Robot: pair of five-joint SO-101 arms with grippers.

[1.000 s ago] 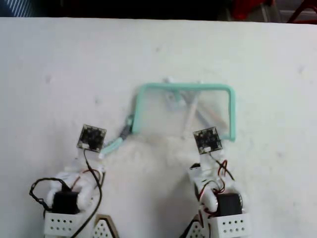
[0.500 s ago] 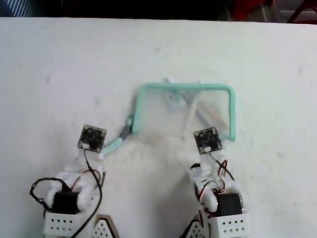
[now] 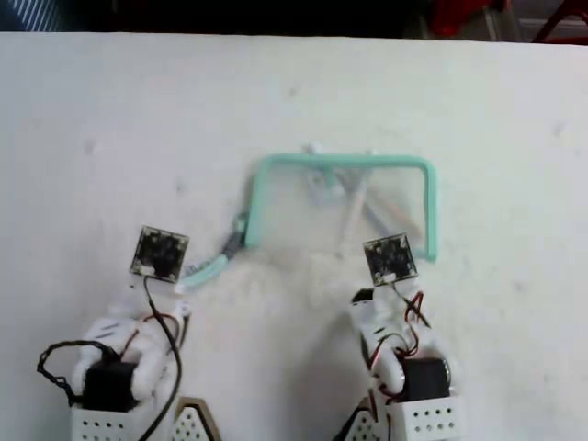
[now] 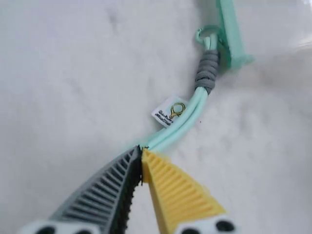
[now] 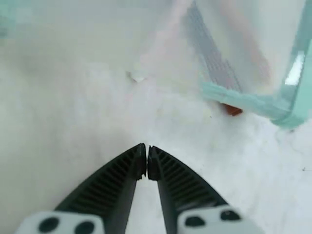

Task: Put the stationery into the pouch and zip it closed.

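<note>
One clear pouch [image 3: 340, 163] with mint trim lies flat mid-bench [image 3: 110, 110], nearer the far edge than the near one. Stationery [image 3: 354, 216] shows through it as long thin pieces; the count cannot be told. One mint cord [image 4: 178, 129] runs from the pouch's left side toward the bench's near edge. It carries one grey wrap [image 4: 208, 70] and one small white tag [image 4: 170, 112]. There are two arms. The left end effector [image 4: 141, 152] is pressed together, pinching the cord's free end. The right end effector [image 5: 146, 152] is pressed together on nothing, over bare bench just beside the pouch's near right corner.
</note>
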